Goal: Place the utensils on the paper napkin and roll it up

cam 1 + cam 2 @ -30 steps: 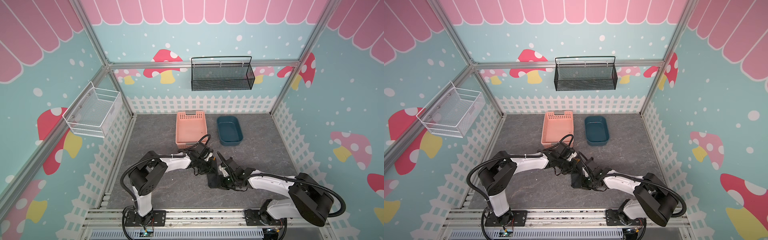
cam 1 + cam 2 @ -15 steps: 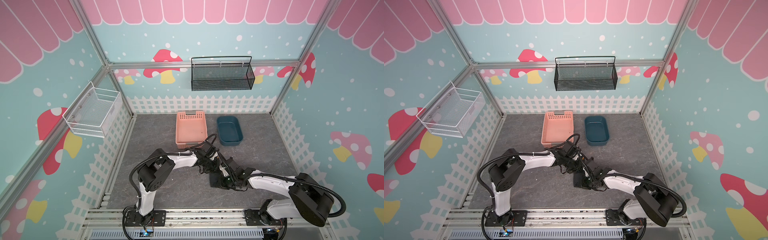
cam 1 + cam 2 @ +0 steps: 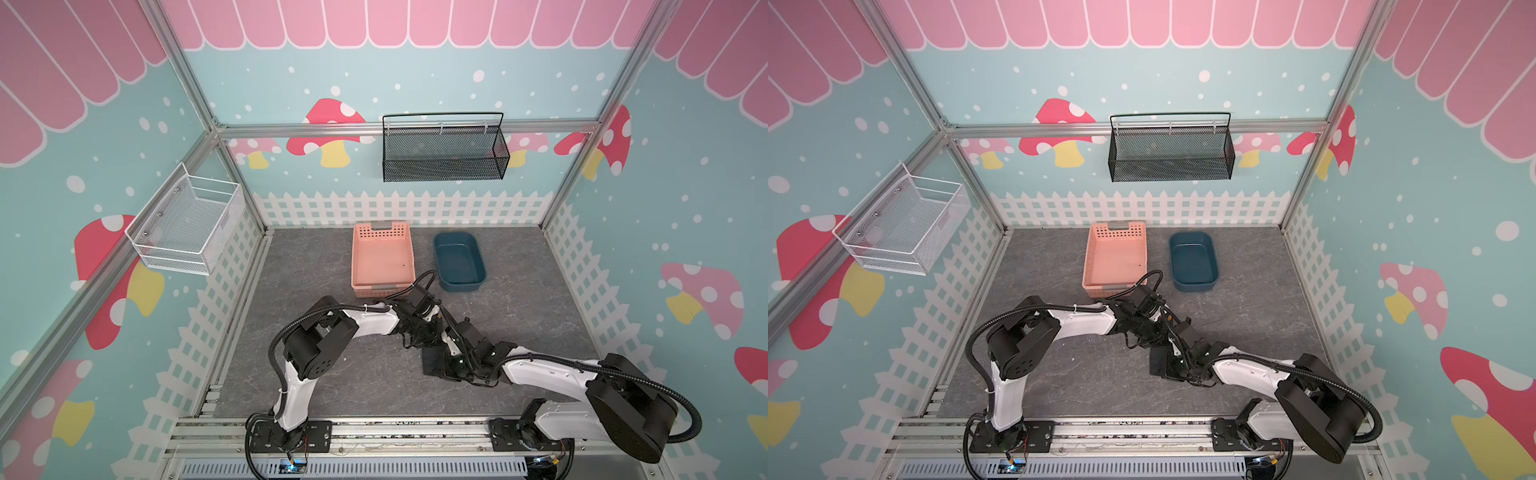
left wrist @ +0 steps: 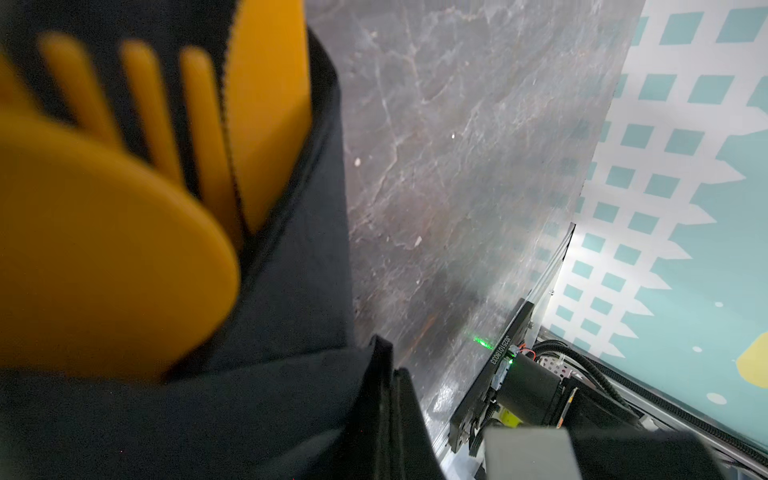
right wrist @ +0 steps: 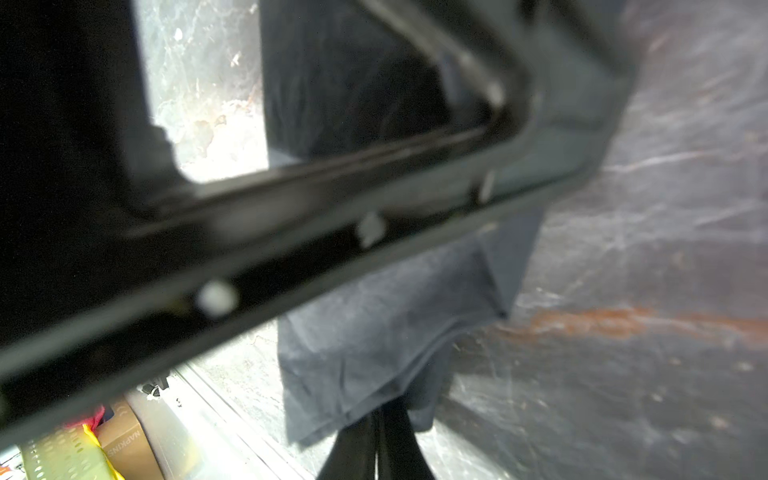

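Thin black paper napkin wrapped round orange-yellow plastic utensils.
Left gripper, right gripper: both jaws clenched on napkin.

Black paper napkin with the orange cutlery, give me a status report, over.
Right gripper shut on edge of black paper napkin. Left gripper shut beside its fold. Orange-yellow plastic cutlery wrapped inside, heads showing. Grippers crowd each other over it.

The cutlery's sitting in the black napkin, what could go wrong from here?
The utensils poke out of the loosely folded paper napkin; they could slide out. The right end effector pinches only a napkin edge; thin paper may tear or slip, undoing the roll.
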You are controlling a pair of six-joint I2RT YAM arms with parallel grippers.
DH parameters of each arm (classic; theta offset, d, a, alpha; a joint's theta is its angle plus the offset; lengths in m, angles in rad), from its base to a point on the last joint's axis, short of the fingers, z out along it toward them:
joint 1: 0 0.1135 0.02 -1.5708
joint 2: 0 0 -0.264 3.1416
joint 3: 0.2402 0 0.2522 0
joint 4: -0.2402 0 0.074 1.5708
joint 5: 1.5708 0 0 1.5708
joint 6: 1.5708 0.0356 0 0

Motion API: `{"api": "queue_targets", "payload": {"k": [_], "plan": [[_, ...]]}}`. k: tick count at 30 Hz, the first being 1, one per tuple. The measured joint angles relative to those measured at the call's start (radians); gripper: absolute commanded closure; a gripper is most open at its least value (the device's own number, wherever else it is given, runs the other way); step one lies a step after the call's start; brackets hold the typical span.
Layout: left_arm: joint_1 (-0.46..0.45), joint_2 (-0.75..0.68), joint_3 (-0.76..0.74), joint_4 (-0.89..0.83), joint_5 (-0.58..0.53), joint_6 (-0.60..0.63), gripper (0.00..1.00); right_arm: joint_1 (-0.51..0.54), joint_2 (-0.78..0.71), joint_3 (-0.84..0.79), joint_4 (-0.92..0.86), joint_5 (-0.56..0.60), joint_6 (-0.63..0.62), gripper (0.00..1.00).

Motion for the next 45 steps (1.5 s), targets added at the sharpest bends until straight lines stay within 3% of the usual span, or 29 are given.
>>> {"api": "queue_targets", "payload": {"k": [11, 21, 30, 45], "plan": [[0.000, 0.000, -0.068, 0.104, -0.030, -0.058, 1.00, -0.006, -0.090, -0.041, 0.007, 0.011, 0.031, 0.93], [0.001, -0.002, -0.109, 0.199, -0.040, -0.112, 1.00, -0.119, -0.286, -0.167, 0.056, -0.033, 0.113, 0.92], [0.001, -0.002, -0.124, 0.241, -0.048, -0.139, 1.00, -0.133, -0.265, -0.230, 0.159, -0.135, 0.160, 0.93], [0.001, -0.002, -0.128, 0.253, -0.049, -0.159, 1.00, -0.153, -0.183, -0.230, 0.261, -0.166, 0.172, 0.92]]}}
